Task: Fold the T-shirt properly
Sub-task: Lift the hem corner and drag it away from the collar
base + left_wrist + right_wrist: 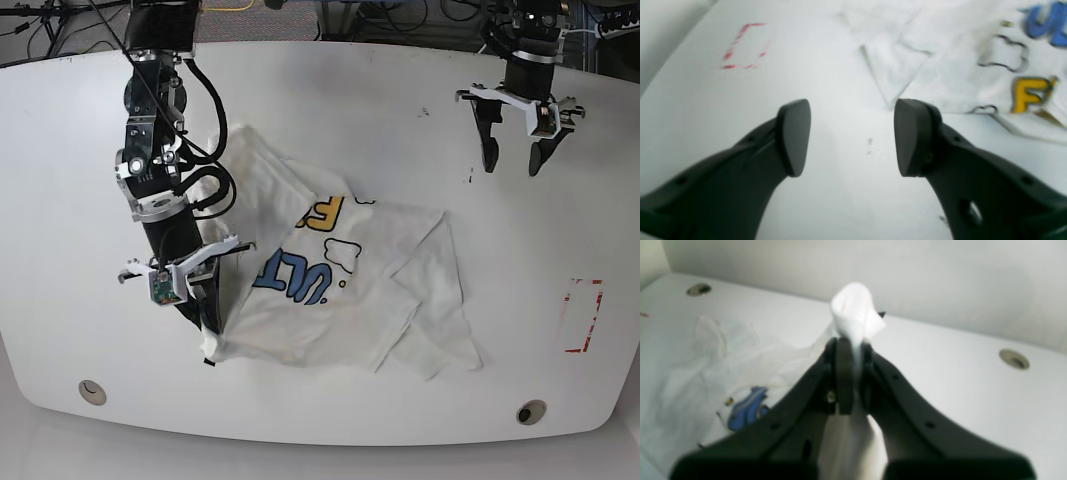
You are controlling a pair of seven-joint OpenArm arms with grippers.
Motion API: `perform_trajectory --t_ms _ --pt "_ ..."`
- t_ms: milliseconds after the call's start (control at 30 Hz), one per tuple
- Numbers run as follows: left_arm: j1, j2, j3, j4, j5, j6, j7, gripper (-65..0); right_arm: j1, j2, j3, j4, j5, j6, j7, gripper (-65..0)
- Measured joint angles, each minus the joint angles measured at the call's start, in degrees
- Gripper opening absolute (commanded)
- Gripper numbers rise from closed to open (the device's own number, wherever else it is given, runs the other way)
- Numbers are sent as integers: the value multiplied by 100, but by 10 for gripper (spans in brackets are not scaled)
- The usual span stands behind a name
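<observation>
My right gripper (853,350) is squeezed tight on a bunch of white cloth, a corner of the T-shirt (340,285). My left gripper (514,160) is wide open and holds nothing. In the base view the T-shirt lies crumpled in the middle of the white table (400,90), with the blue and yellow letters showing, and my right gripper is at its lower left edge. My left gripper is at the upper right of that view, well apart from the shirt. I think the job now is to spread the shirt flat, so I should pull my corner slowly and not let it slip, and my left gripper should go and grab another edge. The left wrist view shows a shirt edge just past my open fingertips (795,136), with a yellow letter and a cloud outline at the right. It also shows a red square mark (745,45) at the upper left. The right wrist view shows the pinched cloth poking out above my jaws, which the base view does not show well.
</observation>
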Motion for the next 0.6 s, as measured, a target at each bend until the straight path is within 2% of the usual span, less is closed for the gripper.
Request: perform_trajectory --t_ms 167,333,467,600 --pt "-92 -7 68 -17 15 33 9 -275 188 -44 -129 57 28 142 39 -648" --pt "-494 -59 133 -151 13 55 144 -273 463 -33 -35 -160 20 85 -197 -648" --pt "-876 -59 151 -269 -7 48 256 -265 568 20 22 -205 20 35 -157 -648" --pt "-1342 -96 79 -501 -7 31 846 -254 570 15 28 -232 22 37 -149 -650"
